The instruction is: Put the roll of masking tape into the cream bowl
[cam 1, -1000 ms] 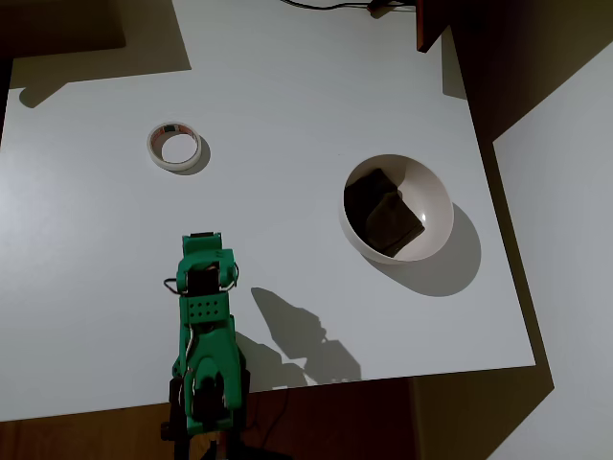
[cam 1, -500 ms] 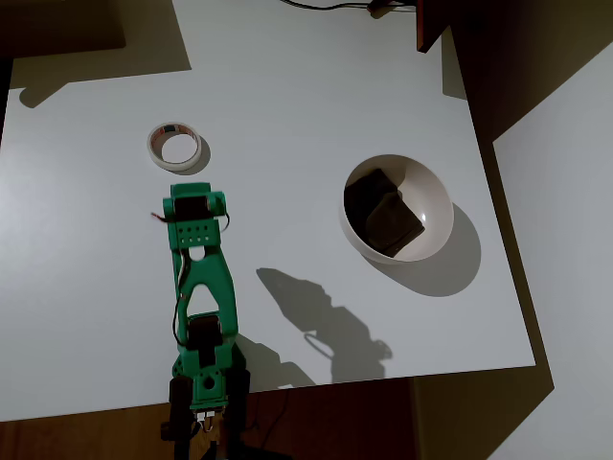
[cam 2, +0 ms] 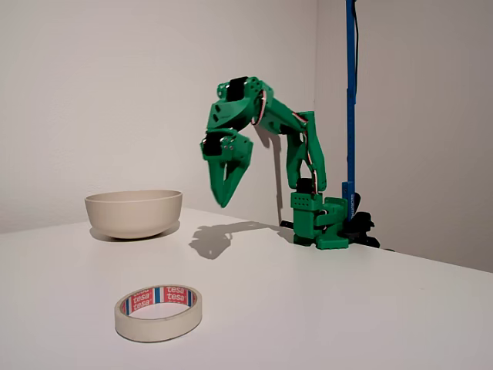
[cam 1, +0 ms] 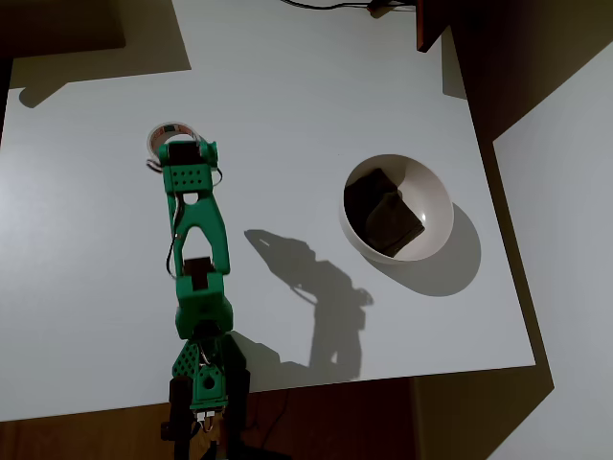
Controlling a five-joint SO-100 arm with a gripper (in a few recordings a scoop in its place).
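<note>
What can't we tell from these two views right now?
- Roll of masking tape: in the overhead view the arm's head covers most of it; its top edge peeks out.
- Gripper: overhead view hides the fingers under the wrist; in the fixed view they look nearly together, open or shut unclear.
- Cream bowl: the fixed view is side-on, so the inside is hidden; the overhead view shows a dark lump, identity unclear.

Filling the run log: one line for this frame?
phase: approach | pincer: raised, still short of roll of masking tape, no contact, looks shut | tape flat on table | cream bowl: holds dark lump, no tape
</note>
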